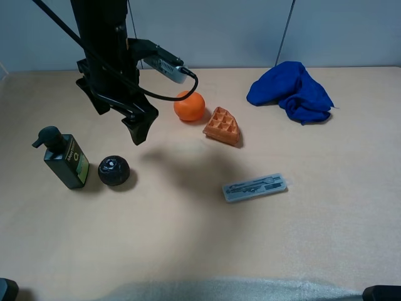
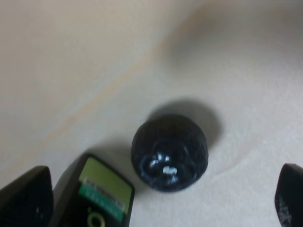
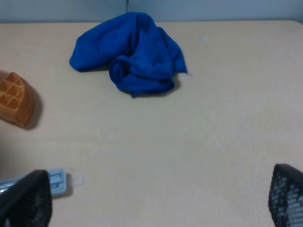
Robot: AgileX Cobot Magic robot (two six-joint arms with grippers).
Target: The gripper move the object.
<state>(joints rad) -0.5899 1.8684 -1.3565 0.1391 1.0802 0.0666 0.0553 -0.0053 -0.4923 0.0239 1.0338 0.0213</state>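
Our left hand (image 1: 139, 128) hangs wide open and empty above the black ball (image 1: 113, 170), which sits on the counter (image 1: 188, 251) close beside the green pump bottle (image 1: 65, 158). Coming down, we'd probably clip that bottle and tip it.

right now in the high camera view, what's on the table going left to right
dark green pump bottle → small black ball → round orange fruit → orange waffle wedge → clear plastic case → crumpled blue cloth
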